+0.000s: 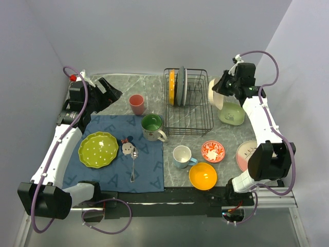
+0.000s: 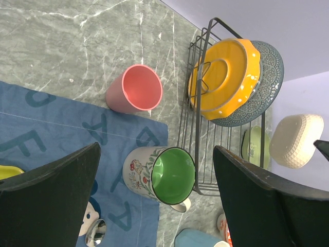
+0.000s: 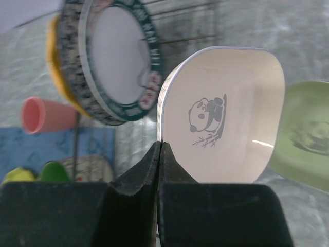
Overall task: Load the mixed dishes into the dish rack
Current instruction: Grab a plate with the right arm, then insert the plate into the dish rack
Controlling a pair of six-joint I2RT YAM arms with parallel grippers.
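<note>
- The right gripper (image 3: 160,152) fills the near edge of its wrist view, fingers pinched together on the rim of the cream bowl (image 3: 226,103). It holds the bowl up on edge, and a panda is drawn inside.
- That bowl hangs just beside the right side of the dish rack (image 1: 198,131), with a pale green bowl (image 1: 232,114) on the table close by.
- In the rack, an orange plate (image 1: 171,87) and a grey plate (image 1: 181,85) stand upright side by side in the far left slots.
- A pink cup (image 1: 136,104) and a green-lined mug (image 1: 152,126) stand left of the rack.
- In front of the rack sit a blue mug (image 1: 181,156), a red-patterned dish (image 1: 213,151), an orange bowl (image 1: 202,175) and a pink plate (image 1: 245,154).
- A lime-green plate (image 1: 98,149) lies on the blue mat (image 1: 115,177), a spoon (image 1: 133,162) beside it.
- The left gripper (image 1: 108,90) hovers at the far left, jaws wide apart and empty.
</note>
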